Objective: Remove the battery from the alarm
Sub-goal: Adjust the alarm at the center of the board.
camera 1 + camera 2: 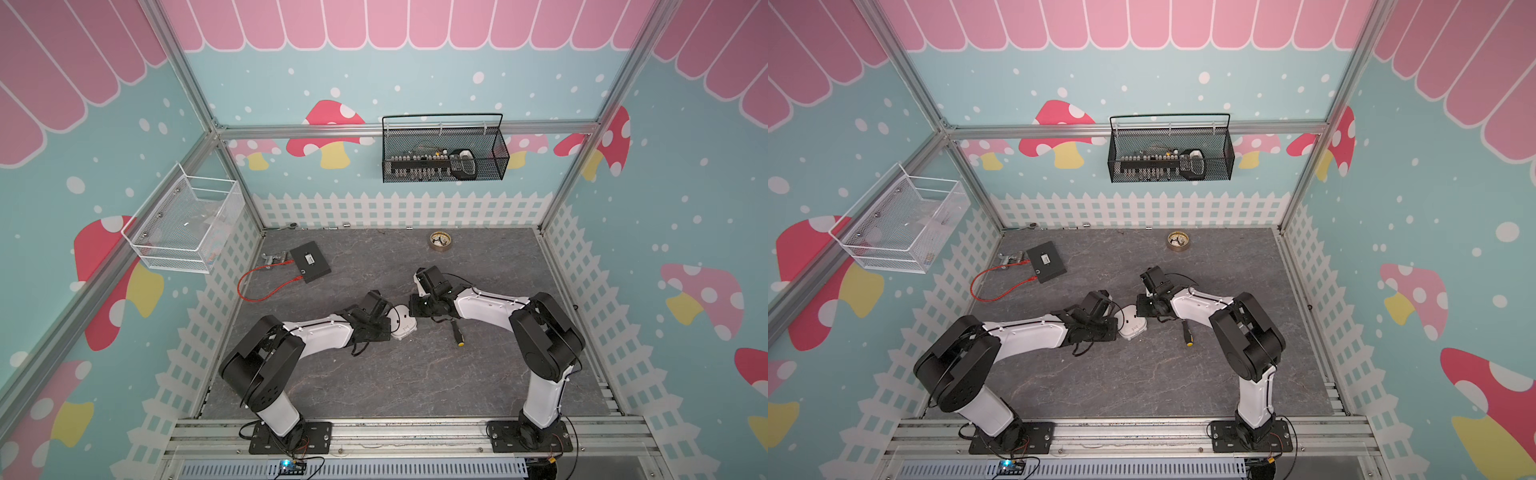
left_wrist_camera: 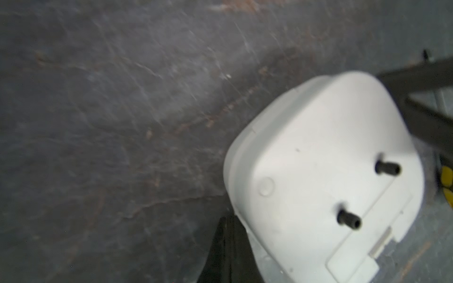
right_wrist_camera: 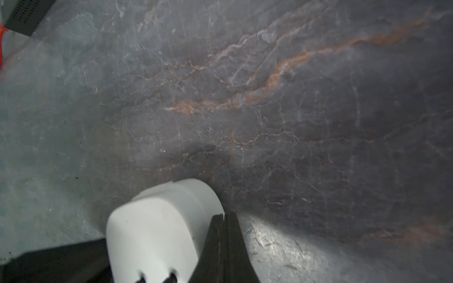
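**A:** Start at the near edge. How much room is there?

**B:** Just past the metal rail (image 1: 415,428), the bench (image 1: 415,382) is bare grey stone pattern. It's a wide open stretch from the left fence edge to the right one.

**A:** And the alarm?

**B:** The alarm (image 1: 403,323) lies about mid-bench with its back up. Two black knobs and a rectangular panel show on it. It sits between the two pincers, well clear of every bench edge.

**A:** What are the pincers doing?

**B:** The left pincer (image 2: 226,220) is fully closed and holds nothing, with its tips right at the alarm's left rim. The right pincer (image 3: 224,218) is closed too, with only a hairline slit between its fingers. It is also empty and sits just beside the alarm's rounded side. I can't tell whether either one actually touches the alarm.

**A:** Is anything close by?

**B:** A screwdriver (image 1: 457,334) lies on the bench near the alarm's right, apart from it and below the right forearm. Its yellow end points toward the rail.

**A:** What's farther back?

**B:** A black box (image 1: 310,262) sits far left, and its red cable (image 1: 257,291) loops out toward the left fence. A brass-coloured disc (image 1: 440,241) rests near the back edge, right of centre. A clear strip of bench runs between the box and the disc.

**A:** And above the bench?

**B:** A white wire basket (image 1: 183,224) hangs on the left wall and a black wire basket (image 1: 444,153) on the back wall. Both hang above the bench surface.
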You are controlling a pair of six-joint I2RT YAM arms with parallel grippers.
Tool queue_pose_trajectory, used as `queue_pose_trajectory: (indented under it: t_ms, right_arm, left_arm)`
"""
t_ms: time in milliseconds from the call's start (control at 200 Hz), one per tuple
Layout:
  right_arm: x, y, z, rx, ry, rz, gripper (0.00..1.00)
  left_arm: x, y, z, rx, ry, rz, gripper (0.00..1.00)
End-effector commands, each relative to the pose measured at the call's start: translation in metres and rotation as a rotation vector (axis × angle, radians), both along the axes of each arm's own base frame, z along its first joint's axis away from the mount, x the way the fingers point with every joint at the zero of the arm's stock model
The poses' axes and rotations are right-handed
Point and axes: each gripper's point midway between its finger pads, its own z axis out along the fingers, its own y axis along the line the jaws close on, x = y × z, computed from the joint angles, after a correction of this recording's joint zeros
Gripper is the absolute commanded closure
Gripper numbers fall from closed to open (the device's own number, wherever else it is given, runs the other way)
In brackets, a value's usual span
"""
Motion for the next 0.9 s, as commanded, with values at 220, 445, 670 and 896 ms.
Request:
queue_pose_trajectory:
  t_ms: [220, 445, 670, 896]
  right_arm:
    - [0.0, 0.007, 0.047, -0.028, -0.095, 0.037, 1.0]
    - [-0.036, -0.032, 0.065, -0.028, -0.099, -0.033, 1.0]
    - [-0.081, -0.043, 0.062, 0.128, -0.028, -0.07, 0.96]
    - [-0.09, -0.045, 0.05, 0.149, 0.012, -0.085, 0.95]
  left_arm:
    - [-0.028, -0.027, 0.036, -0.109, -0.049, -0.035, 1.0]
    - [0.011, -0.004, 0.104, -0.1, -0.205, 0.035, 0.72]
    - [0.064, -0.012, 0.099, -0.133, -0.209, 0.021, 0.59]
    - [0.083, -0.036, 0.075, -0.178, -0.15, -0.026, 0.58]
